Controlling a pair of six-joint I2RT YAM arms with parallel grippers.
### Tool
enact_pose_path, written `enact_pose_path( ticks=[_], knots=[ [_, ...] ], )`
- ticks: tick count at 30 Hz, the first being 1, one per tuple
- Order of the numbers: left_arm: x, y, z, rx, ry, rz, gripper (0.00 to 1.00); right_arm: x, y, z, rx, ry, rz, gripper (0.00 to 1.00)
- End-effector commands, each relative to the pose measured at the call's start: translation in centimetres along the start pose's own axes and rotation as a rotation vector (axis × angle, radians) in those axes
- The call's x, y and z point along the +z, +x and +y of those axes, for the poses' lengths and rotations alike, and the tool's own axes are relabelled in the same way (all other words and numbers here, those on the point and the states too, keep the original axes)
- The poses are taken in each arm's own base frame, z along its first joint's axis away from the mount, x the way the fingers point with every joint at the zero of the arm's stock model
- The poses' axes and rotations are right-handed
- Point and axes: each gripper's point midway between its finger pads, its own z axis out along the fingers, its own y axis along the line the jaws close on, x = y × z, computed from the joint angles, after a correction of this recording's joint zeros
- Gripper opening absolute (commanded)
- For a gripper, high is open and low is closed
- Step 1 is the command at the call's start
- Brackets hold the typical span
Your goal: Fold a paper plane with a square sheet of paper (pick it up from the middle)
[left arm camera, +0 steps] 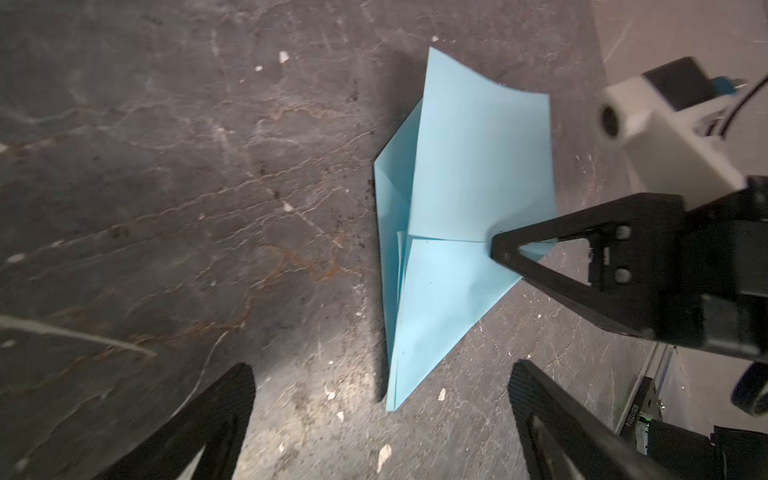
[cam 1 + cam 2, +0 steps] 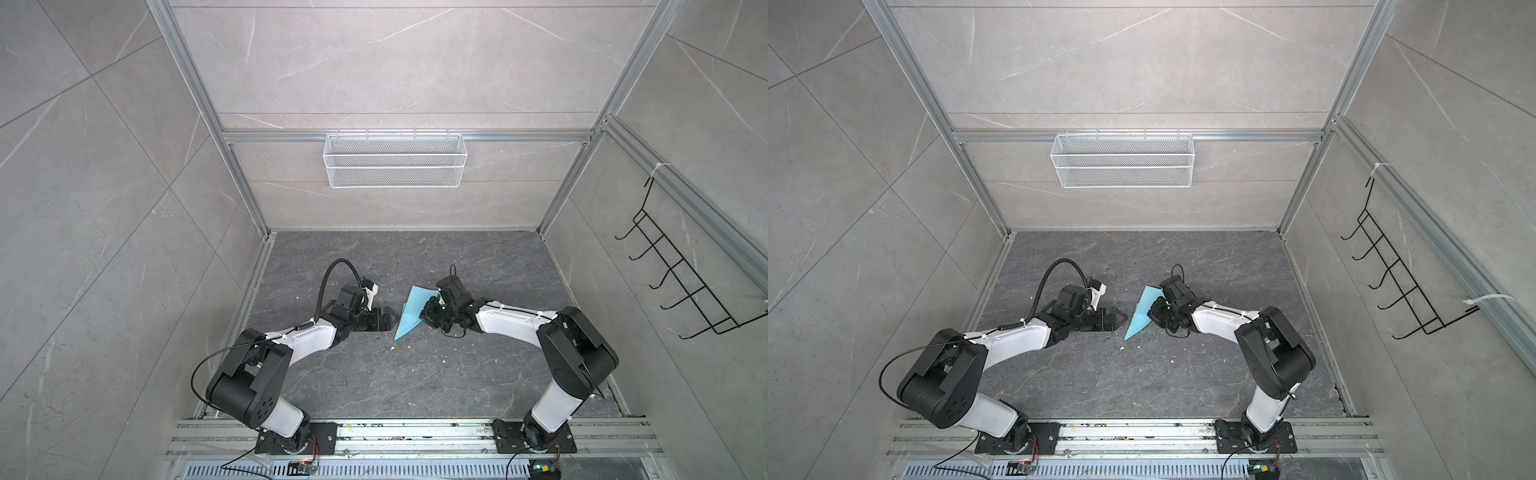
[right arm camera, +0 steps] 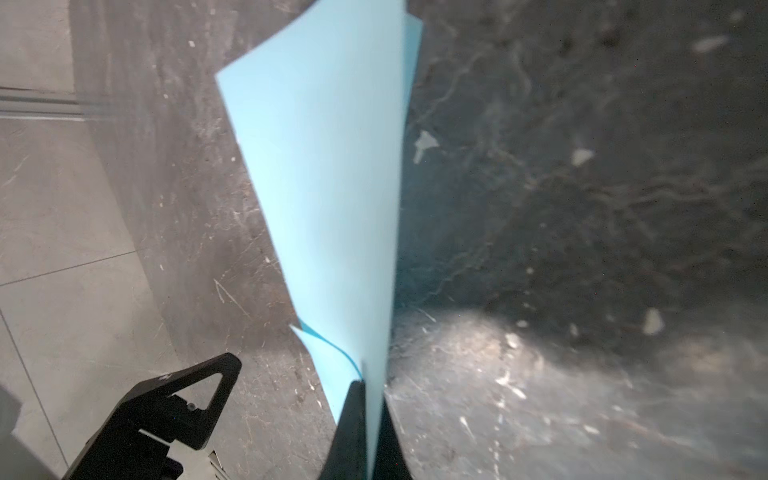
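Paper (image 1: 478, 166) looks thin and matte, light blue, sharp creases. Surface (image 1: 166, 166) is dark stone-look slab, veiny, scuffed, speckled with pale crumbs. Left claw (image 1: 382, 370) and right claw (image 3: 370, 395): matte black plastic. Arm shells (image 2: 311, 336) glossy white plastic. Frame (image 2: 274, 136) brushed aluminium, basket (image 2: 395, 166) white wire mesh, rack (image 2: 715, 330) black wire, walls (image 2: 374, 62) matte grey marble-look tile.

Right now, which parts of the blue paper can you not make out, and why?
- Top views: the right gripper covers the nearest edge of the blue paper; its creases are too small to read.
- Right wrist view: the paper's far end is cut off by the picture edge; the floor is blurred.
- Left wrist view: one corner lies behind a right finger.
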Motion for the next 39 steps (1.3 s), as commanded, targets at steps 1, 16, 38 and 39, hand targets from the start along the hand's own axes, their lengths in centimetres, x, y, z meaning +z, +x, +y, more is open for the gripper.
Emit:
enact_pose_path(
  ticks=[1, 16, 38, 39],
  knots=[
    [-0.1, -2.4, -3.9, 0.241, 0.089, -0.147, 0.99, -0.9, 0.0, -0.6, 0.057, 0.024, -0.002, 0.02],
    [3.5, 1.9, -6.3, 0.686, 0.163, -0.179, 0.77, -1.4, -0.3, 0.1, 0.199, 0.043, 0.040, 0.00],
    [5.4, 2.2, -3.4, 0.739, 0.041, -0.192, 0.30, -1.1, 0.3, 0.1, 0.244, 0.075, 0.093, 0.06],
    [5.5, 2.2, -3.4, 0.740, 0.041, -0.188, 0.28, -1.0, 0.3, 0.1, 0.245, 0.078, 0.095, 0.09]
  ],
)
